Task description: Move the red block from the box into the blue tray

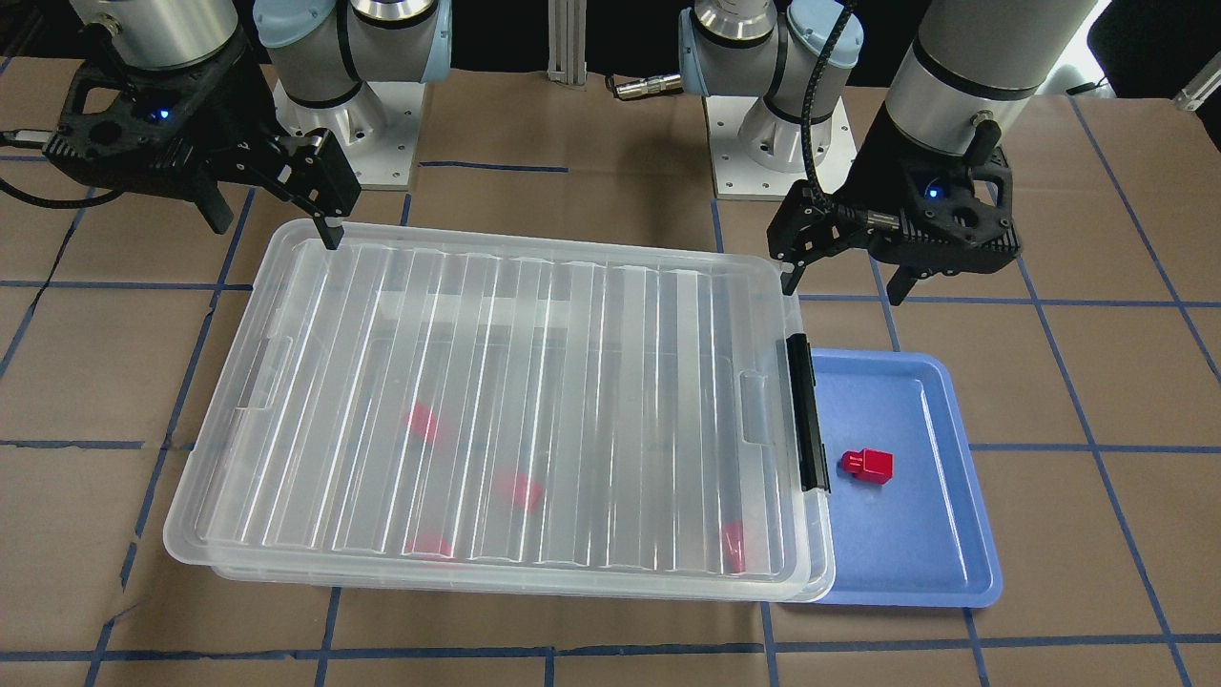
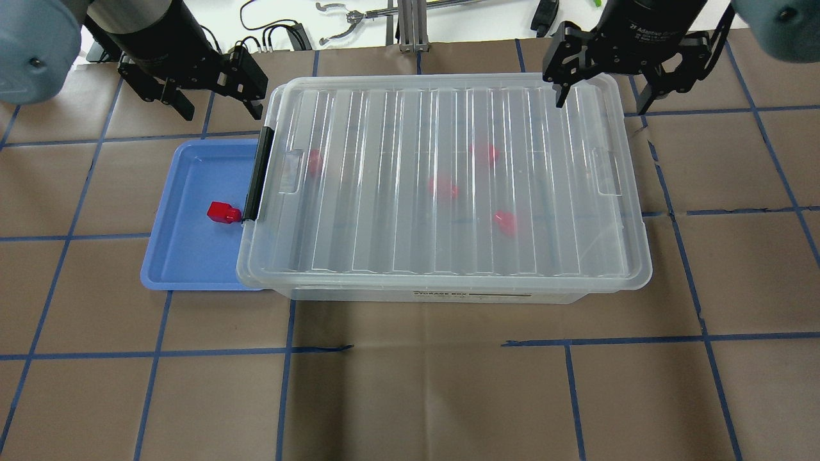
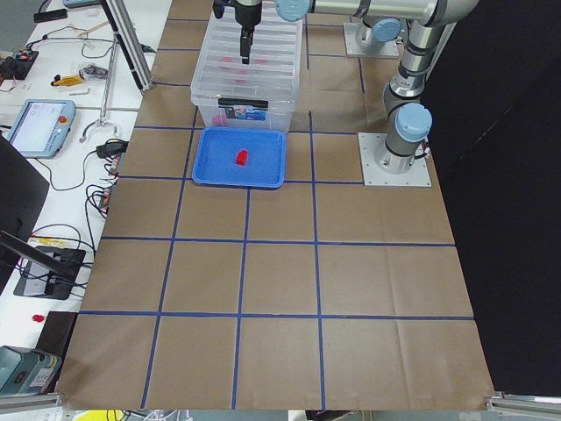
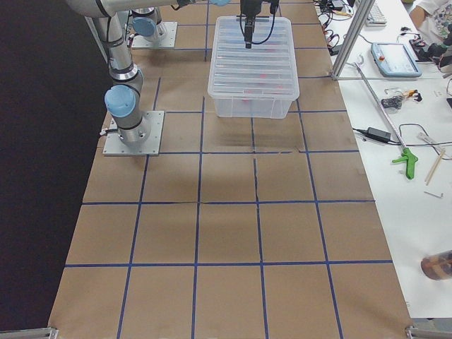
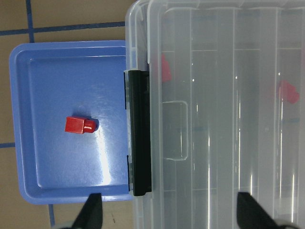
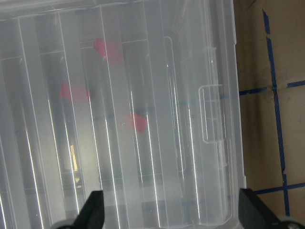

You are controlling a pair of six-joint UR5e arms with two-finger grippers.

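Left tool (image 2: 221, 105): open, empty; we see it nearest the red block (image 2: 222, 212).
Right tool (image 2: 601, 102): open, empty, above the box (image 2: 384, 294).

A small bright red block (image 1: 868, 465) lies on its side near the middle of a flat blue tray (image 1: 906, 558). The tray sits just beside a large clear box (image 1: 286, 382) with its ribbed lid closed, at the end with the black clip handle (image 1: 809, 412). Four blurred red blocks (image 1: 520, 491) show through the lid.
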